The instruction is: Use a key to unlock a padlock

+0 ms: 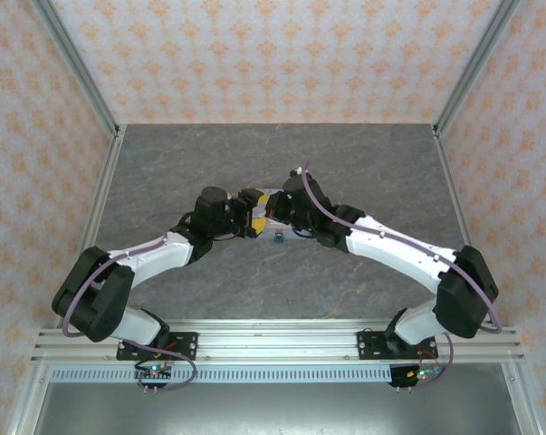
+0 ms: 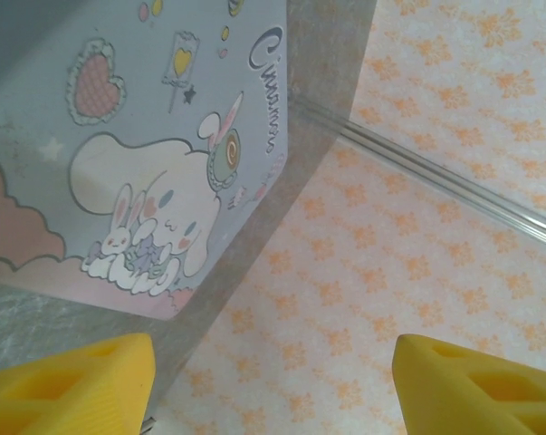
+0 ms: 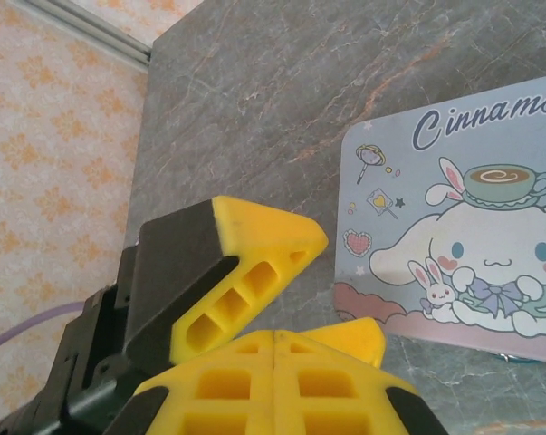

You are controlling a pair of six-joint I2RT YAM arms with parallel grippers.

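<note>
1. Where the two arms meet at mid-tabletop, the padlock [image 1: 279,240] sits at the tin's near edge, a tiny blue speck just near of the jaws.
2. The pale blue cartoon tin [image 3: 454,245] lies flat just far of the padlock, mostly hidden under the wrists in the top view.
3. The right jaws are pressed together, their yellow fingertips [image 3: 254,349] touching; whether anything is pinched between them cannot be told.
4. The left jaws stand wide, their fingertips [image 2: 73,385] well apart and nothing between them, with the tin's corner just ahead.
</note>
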